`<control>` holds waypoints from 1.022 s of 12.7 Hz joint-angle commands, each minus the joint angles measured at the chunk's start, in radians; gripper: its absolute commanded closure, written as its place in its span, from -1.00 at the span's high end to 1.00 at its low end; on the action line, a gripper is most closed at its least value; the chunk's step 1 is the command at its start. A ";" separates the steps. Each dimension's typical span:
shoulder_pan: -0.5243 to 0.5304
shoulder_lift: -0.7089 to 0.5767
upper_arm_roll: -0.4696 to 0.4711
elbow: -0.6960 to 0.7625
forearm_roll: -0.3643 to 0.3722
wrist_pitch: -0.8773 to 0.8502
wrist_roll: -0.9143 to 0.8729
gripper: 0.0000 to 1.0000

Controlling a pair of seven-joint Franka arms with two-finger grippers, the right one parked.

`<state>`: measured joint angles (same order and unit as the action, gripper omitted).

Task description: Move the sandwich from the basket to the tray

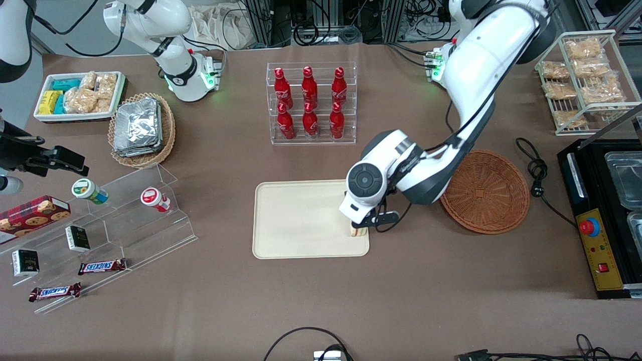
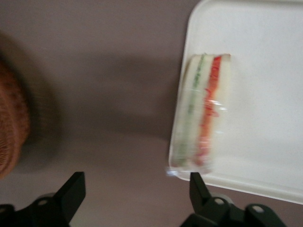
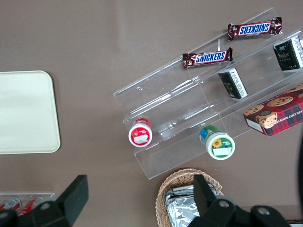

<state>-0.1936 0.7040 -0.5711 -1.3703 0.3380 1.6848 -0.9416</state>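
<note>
Even, bright overhead lighting is seen in the front view, with soft shadows cast under the gripper. The left wrist view is blurred throughout; the sandwich is smeared, and a dim shadow is thrown toward nine o'clock of it.

A brown table carries the cream tray at frame centre, the reddish wicker basket beside it, the gripper hovering over the tray.
</note>
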 commanded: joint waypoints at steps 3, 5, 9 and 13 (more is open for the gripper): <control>0.170 -0.246 -0.013 -0.123 -0.161 -0.024 0.150 1.00; 0.261 -0.358 -0.013 -0.202 -0.200 -0.019 0.220 1.00; 0.376 -0.607 0.054 -0.389 -0.303 0.013 0.478 1.00; 0.209 -0.787 0.378 -0.550 -0.329 0.032 0.740 1.00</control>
<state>0.0900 0.0269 -0.3250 -1.8112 0.0367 1.6834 -0.3130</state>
